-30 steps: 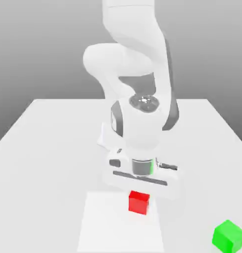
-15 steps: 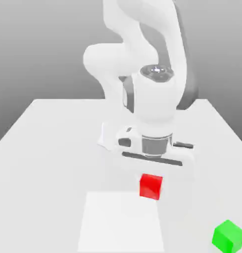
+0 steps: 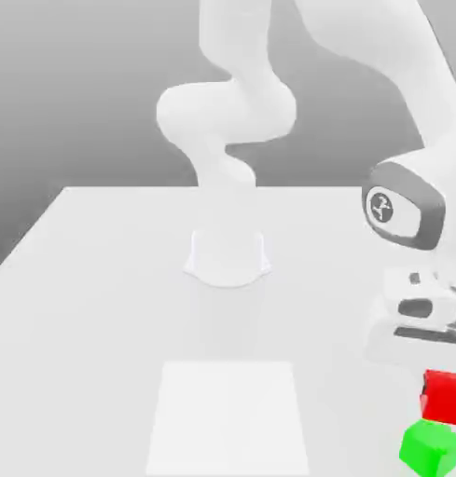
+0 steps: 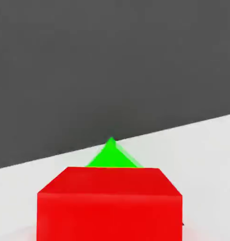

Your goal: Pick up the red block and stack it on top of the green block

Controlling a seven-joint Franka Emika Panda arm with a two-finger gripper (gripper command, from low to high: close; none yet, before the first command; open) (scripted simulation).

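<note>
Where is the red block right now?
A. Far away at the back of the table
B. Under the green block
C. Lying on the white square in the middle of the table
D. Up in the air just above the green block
D: in the exterior view the red block hangs under the tool, just above the green block, with no visible gap between them.

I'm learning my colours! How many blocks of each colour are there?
Red block: 1
Green block: 1
Total: 2 blocks
</note>
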